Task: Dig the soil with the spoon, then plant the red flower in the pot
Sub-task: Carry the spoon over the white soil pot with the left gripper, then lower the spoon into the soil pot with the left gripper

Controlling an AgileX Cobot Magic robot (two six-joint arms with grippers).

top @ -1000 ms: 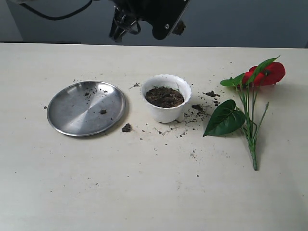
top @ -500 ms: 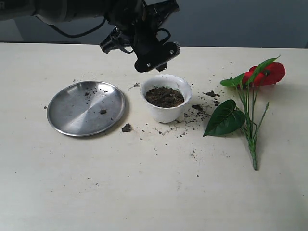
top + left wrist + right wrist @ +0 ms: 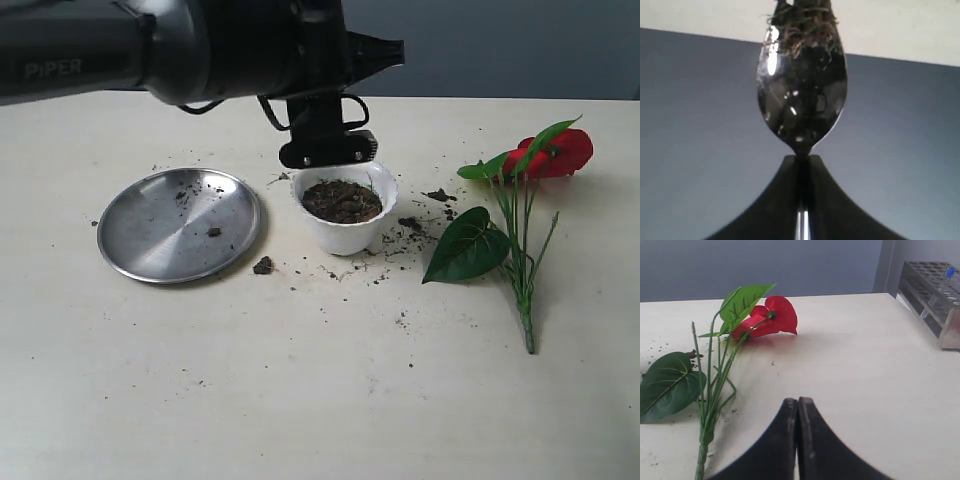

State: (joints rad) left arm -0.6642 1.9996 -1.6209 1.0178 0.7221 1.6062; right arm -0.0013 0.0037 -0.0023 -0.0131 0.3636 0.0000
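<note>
Exterior view: the black left arm reaches in from the upper left. The left gripper hangs just above the far rim of the small white plastic pot with a scalloped rim. The pot stands upright near the middle of the pale table and holds dark brown, crumbly soil to just below its rim. A round, shallow steel plate lies just beside the pot on its left, not touching it, and carries a few specks of soil. Loose crumbs are scattered on the table around the pot, with one lump between plate and pot. To the right of the pot, and apart from it, lies the artificial red flower with a glossy red bloom, heart-shaped green leaves and thin green stems. It lies flat on the table, with the bloom toward the far edge and the stem ends toward the near edge. Left wrist view: the fingers of the left gripper are pressed narrow on the handle of the small, slim silver metal spoon. The bowl projects beyond the fingertips and has fibrous soil clinging to its far end. The spoon cannot be made out in the exterior view. Right wrist view: the right gripper has its fingers closed flat against each other with nothing between them. It is over bare table surface near the flower's stems and does not touch them. A grey perforated rack stands on the table well apart from the flower.
</note>
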